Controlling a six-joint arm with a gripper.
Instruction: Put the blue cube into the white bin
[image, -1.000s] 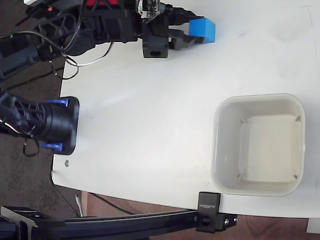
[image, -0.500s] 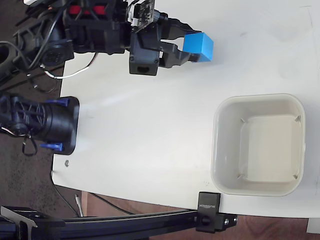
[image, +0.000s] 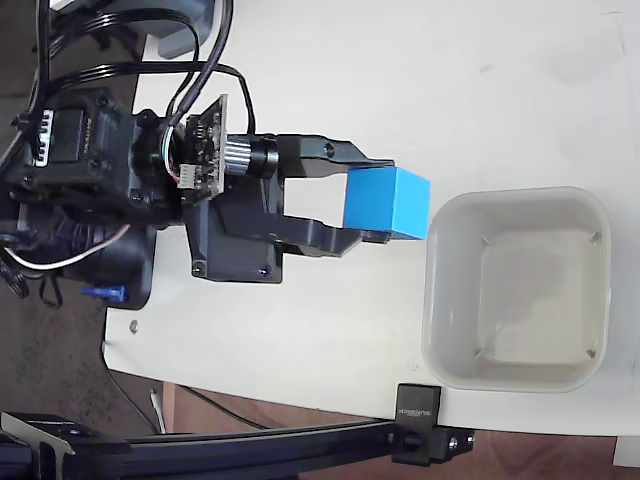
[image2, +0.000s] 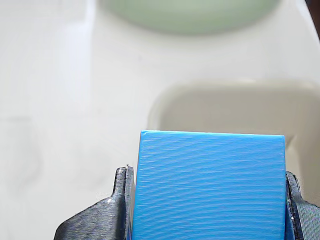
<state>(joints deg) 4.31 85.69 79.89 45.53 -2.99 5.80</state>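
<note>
In the fixed view my gripper (image: 385, 200) is shut on the blue cube (image: 388, 203) and carries it above the white table, just left of the white bin (image: 455, 215). The bin stands at the right of the table with nothing inside it. In the wrist view the blue cube (image2: 210, 185) fills the lower middle, clamped between the two black fingers (image2: 117, 200). Beyond it the rim of the white bin (image2: 170, 102) shows, blurred.
The arm's black base (image: 120, 260) sits at the table's left edge with loose cables (image: 190, 60) above it. A black clamp (image: 418, 412) grips the front edge below the bin. A pale green blurred shape (image2: 190, 12) lies at the top of the wrist view.
The gripper has swung with the cube from the table's top edge down and toward the bin, and has risen nearer the camera. The cube now hangs beside the bin's left rim.
</note>
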